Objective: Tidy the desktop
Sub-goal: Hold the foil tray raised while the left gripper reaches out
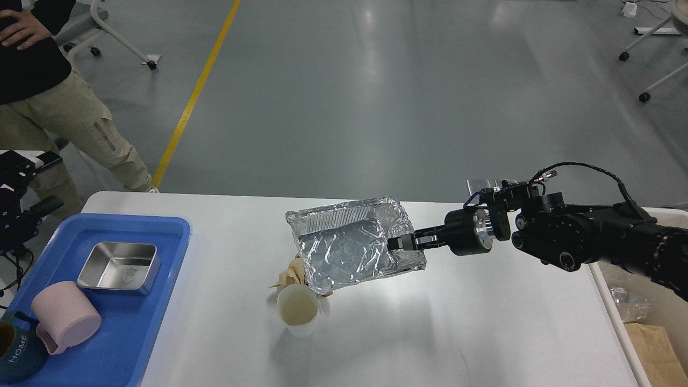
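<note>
The white desktop [484,333] fills the lower view. A crumpled aluminium foil tray [349,244] is at its middle, tilted, its lower left end over a crumpled brown paper [290,275]. My right gripper [400,243] comes in from the right and is shut on the foil tray's right rim. A white paper cup [297,310] stands upright just in front of the paper. My left gripper [40,183] is at the view's left edge, beyond the blue tray [161,301], fingers apart and empty, partly cut off.
The blue tray holds a steel box [119,267], a pink mug [64,317] on its side and a dark mug [16,349]. A beige bin [618,317] at the right edge holds a brown bag [656,349]. A person [54,107] stands at the far left.
</note>
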`<state>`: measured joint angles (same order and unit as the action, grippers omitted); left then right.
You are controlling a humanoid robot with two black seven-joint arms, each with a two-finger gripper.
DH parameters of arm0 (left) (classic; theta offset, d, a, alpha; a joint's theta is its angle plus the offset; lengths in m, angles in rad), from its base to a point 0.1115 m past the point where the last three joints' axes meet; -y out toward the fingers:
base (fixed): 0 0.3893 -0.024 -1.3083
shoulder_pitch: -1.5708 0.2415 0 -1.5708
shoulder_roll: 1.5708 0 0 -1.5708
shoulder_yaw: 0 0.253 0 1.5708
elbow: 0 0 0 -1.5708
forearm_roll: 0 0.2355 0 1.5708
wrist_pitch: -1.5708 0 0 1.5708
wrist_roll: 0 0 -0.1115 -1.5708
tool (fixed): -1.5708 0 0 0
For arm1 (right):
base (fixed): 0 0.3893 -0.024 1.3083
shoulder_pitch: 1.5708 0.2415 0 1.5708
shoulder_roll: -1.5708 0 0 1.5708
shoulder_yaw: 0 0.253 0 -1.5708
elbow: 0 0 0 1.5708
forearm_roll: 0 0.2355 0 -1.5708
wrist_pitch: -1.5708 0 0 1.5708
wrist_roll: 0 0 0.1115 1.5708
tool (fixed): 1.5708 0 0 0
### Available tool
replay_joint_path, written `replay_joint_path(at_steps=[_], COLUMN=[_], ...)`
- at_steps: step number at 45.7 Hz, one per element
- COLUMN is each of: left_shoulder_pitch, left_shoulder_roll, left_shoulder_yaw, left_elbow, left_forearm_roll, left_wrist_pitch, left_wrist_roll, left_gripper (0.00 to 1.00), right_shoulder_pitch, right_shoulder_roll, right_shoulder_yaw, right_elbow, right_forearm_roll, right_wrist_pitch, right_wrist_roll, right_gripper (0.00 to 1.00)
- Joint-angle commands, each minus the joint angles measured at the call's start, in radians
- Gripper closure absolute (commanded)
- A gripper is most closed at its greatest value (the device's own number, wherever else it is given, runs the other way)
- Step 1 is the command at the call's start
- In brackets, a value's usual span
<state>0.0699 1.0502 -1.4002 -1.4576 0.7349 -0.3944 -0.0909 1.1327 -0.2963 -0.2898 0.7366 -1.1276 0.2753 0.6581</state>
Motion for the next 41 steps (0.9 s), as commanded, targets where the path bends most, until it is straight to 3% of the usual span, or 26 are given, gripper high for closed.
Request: replay_joint_path(at_steps=[1, 14, 41], left_shoulder_pitch=[0.001, -0.016, 0.019], left_shoulder_roll=[0.066, 0.116, 0.133], left_shoulder_yaw=[0.037, 0.107, 0.196], left_elbow=[-0.01, -0.012, -0.023], left_forearm_roll=[0.076, 0.323, 0.468], left_wrist_pitch=[0.003, 0.006, 0.006], left_wrist_roll=[-0.006, -0.01, -0.018], left_gripper=[0.03, 0.03, 0.03], right_shoulder_pitch=[-0.004, -0.021, -0.033], right_shoulder_roll=[0.0, 0.019, 0.022], right_shoulder_yaw=[0.0, -0.002, -0.002], right_elbow=[-0.003, -0.022, -0.025], right_forearm_roll=[0.0, 0.0, 0.0], right_wrist_pitch=[-0.002, -0.004, -0.007], right_wrist_roll=[0.0, 0.0, 0.0], right_gripper=[1.0, 1.0, 1.0])
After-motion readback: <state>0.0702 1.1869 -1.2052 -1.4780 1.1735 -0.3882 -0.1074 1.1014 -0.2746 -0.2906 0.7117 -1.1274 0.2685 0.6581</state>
